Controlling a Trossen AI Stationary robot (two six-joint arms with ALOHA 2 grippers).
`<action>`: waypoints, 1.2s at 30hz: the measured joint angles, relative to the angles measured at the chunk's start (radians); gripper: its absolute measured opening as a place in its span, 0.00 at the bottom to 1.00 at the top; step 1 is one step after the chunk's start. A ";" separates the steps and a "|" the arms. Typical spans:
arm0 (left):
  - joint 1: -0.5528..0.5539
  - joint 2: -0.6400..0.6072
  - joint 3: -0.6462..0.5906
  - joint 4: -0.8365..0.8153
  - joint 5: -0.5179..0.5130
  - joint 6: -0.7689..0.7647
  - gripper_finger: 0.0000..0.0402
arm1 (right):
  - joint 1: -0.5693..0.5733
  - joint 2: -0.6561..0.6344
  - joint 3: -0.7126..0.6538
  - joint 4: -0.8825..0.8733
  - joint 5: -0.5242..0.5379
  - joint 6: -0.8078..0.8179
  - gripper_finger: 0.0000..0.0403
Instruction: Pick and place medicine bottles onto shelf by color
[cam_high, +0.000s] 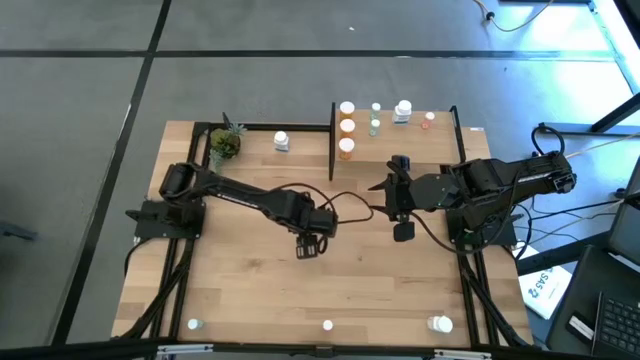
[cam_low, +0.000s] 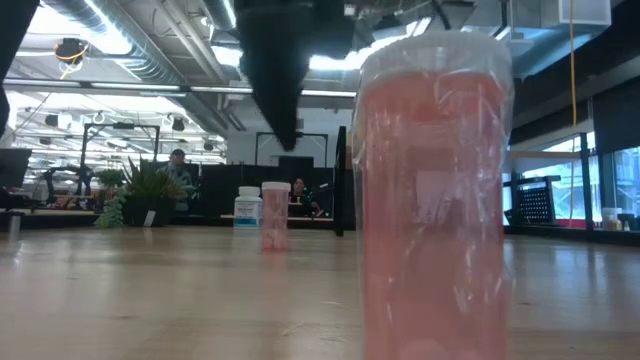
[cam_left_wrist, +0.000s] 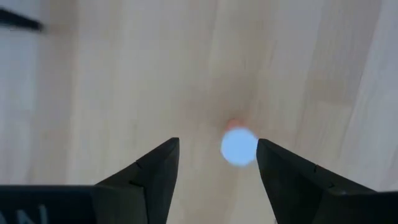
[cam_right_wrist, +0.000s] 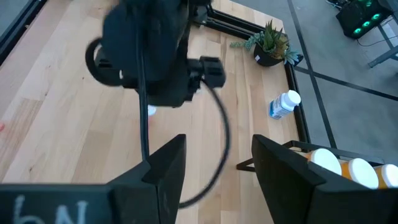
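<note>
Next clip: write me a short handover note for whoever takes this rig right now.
Left gripper: open, pointing down at mid-table over a small white-capped bottle with a reddish body, nothing gripped.
Right gripper: open and empty, waiting mid-table near the shelf.
Done: the light-wood shelf on a black frame holds three orange bottles in a row, plus green, white and pinkish ones.
Left: a white bottle standing near the small potted plant, three bottles along the table's front edge, and the one under the left gripper.

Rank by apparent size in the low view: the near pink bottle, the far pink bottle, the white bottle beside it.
1. Near pink bottle, largest only because it is close to the camera.
2. Far pink bottle, taller than the white bottle.
3. White bottle, smallest.
</note>
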 joint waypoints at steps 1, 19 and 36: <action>-0.004 -0.010 0.009 0.000 -0.019 -0.006 0.52 | 0.000 0.000 0.000 0.000 0.000 0.000 0.46; -0.317 -0.264 -0.021 -0.225 -0.380 -0.320 0.52 | 0.000 -0.001 0.000 0.004 0.000 0.000 0.46; -0.634 -0.487 -0.337 -0.261 -0.453 -0.919 0.52 | -0.010 -0.001 0.000 0.131 -0.008 0.030 0.46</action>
